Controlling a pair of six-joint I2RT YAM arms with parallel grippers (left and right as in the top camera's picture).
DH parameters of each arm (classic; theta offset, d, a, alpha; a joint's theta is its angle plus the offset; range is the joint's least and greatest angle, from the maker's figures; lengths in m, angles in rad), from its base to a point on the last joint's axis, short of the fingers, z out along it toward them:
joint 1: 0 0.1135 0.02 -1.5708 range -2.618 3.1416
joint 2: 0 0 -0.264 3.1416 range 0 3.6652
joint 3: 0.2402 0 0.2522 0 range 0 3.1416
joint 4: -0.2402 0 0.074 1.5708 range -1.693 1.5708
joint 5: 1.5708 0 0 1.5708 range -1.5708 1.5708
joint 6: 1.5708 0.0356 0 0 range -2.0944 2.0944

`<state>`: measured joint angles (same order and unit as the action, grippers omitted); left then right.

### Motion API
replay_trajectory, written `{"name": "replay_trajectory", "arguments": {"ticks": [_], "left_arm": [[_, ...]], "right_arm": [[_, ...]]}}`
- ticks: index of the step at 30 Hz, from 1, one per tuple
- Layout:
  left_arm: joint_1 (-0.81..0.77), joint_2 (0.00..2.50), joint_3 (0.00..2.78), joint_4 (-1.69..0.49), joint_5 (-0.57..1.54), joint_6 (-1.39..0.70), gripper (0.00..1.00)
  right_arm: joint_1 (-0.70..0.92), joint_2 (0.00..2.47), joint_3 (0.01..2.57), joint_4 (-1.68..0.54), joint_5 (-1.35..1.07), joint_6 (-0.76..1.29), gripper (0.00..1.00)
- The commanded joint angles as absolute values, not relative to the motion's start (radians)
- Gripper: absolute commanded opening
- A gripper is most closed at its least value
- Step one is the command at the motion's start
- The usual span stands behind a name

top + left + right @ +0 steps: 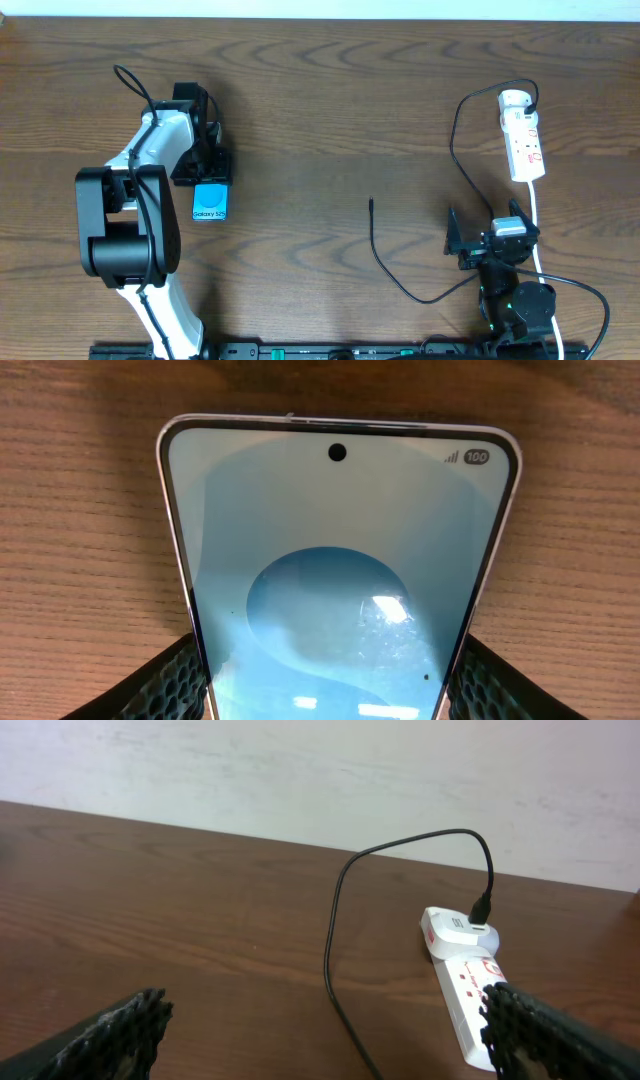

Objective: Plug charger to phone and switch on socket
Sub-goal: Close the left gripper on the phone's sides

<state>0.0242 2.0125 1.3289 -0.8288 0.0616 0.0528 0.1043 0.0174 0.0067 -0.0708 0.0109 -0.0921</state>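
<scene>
The phone (210, 202), its cyan screen facing up, sits at the left with my left gripper (208, 185) shut on its far end. In the left wrist view the phone (340, 560) fills the frame and both black fingers (180, 680) press its side edges. The charger cable (385, 265) lies loose across the middle, its plug tip (371, 203) bare on the wood, well right of the phone. The socket (524, 140) lies at the far right with the white adapter (515, 100) at its far end. My right gripper (490, 240) stands open in front of it; its wrist view shows the socket (465, 995) and the charger cable (330, 950).
The white cord (537, 225) runs from the socket toward the right arm's base. A wooden table (330, 110) holds everything, and a pale wall (300, 770) rises behind its far edge.
</scene>
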Motion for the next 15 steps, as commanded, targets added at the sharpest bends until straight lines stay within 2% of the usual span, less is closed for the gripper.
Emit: {"name": "replay_trajectory", "arguments": {"ticks": [1,11,15], "left_arm": [[0.027,2.026,1.313,-0.827,0.060,0.059,0.49],[0.027,2.026,1.313,-0.827,0.060,0.059,0.48],[0.027,2.026,1.313,-0.827,0.060,0.059,0.43]], "right_arm": [[0.110,0.014,0.006,-0.075,0.008,-0.102,0.99],[0.110,0.014,0.006,-0.075,0.008,-0.102,0.99],[0.110,0.014,0.006,-0.075,0.008,-0.102,0.99]]}}
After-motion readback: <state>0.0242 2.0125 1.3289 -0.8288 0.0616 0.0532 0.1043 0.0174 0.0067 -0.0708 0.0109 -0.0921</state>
